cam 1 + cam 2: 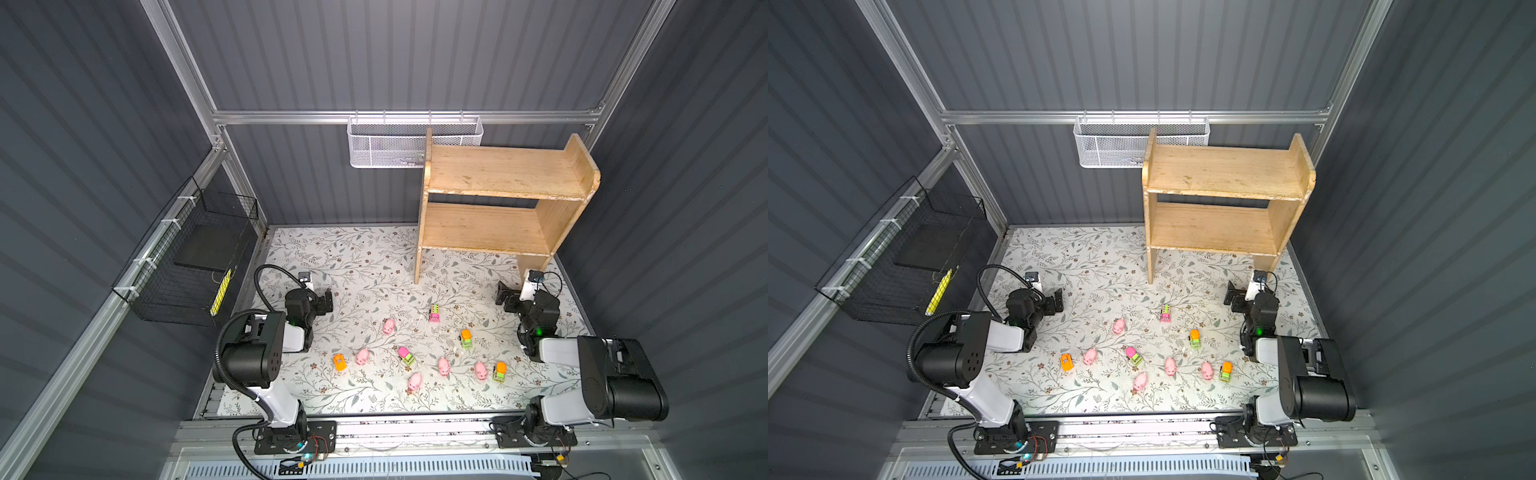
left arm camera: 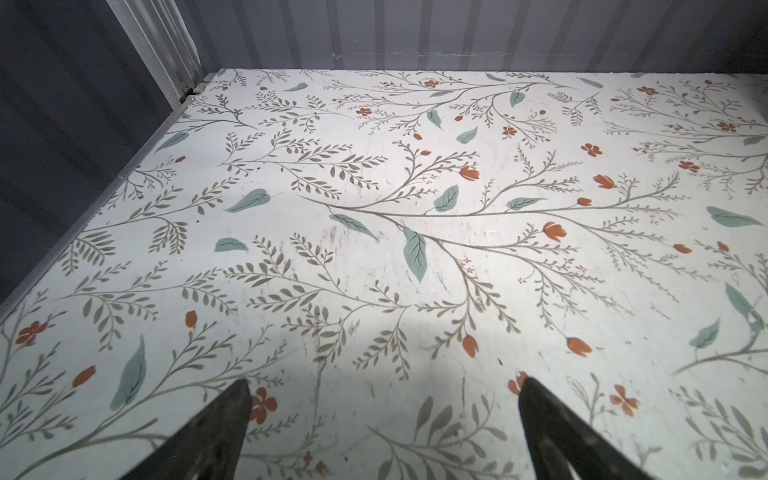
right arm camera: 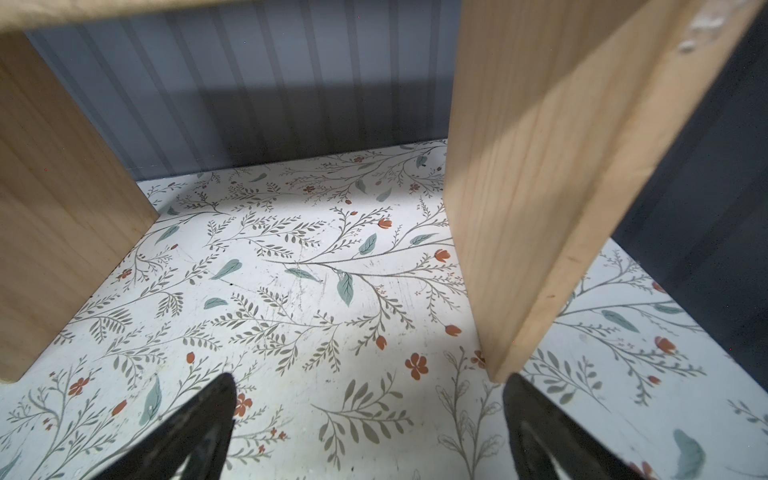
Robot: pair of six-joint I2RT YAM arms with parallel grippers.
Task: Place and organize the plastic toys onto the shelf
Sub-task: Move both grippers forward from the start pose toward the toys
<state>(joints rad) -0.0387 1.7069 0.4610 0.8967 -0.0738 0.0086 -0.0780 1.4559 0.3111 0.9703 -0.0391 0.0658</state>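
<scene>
Left tool [image 2: 384, 382] wide open, empty | right tool [image 3: 370, 376] wide open, empty | pigs [image 1: 388, 326]: five | vehicles [image 1: 434, 313]: five | shelf [image 1: 498, 170]: one

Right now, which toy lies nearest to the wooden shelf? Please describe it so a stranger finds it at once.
Find the wooden shelf at the back right of the flowered table. The toy lying nearest in front of it is a small pink vehicle. Unlike the pink pig and the orange-and-green vehicle nearby, it is half pink, half striped green.
</scene>
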